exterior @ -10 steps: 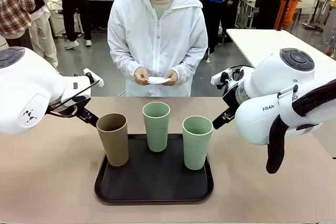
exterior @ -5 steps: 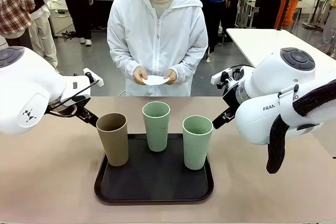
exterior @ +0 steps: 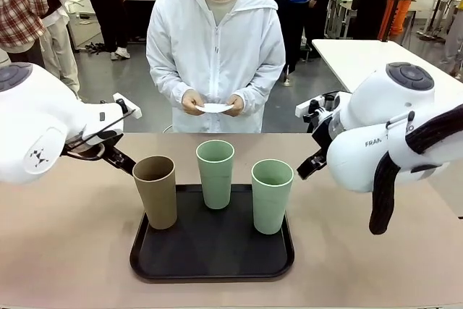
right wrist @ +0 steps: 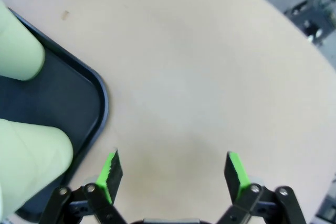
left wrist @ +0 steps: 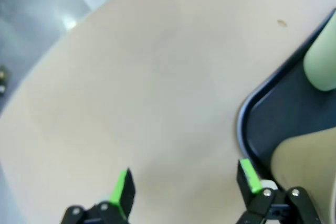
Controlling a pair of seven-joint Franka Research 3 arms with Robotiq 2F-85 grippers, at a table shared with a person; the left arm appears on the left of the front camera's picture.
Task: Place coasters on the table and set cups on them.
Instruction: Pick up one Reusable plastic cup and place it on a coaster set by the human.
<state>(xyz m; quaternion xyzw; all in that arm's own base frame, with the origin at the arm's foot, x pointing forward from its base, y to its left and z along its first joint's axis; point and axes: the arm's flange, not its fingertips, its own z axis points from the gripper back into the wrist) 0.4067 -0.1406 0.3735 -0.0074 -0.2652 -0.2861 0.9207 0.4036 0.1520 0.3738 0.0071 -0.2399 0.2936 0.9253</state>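
Beside the left hand stands the tan cup.

1. The tan-brown cup stands upright, mouth up, at the left edge of the tray.
2. A pale green cup stands upright at the middle of the tray's far edge.
3. The second pale green cup stands upright near the tray's right edge.
4. The white coasters are held flat between the person's hands, beyond the far edge of the table; their number is unclear.
5. The table is beige-tan and carries the tray at its middle.
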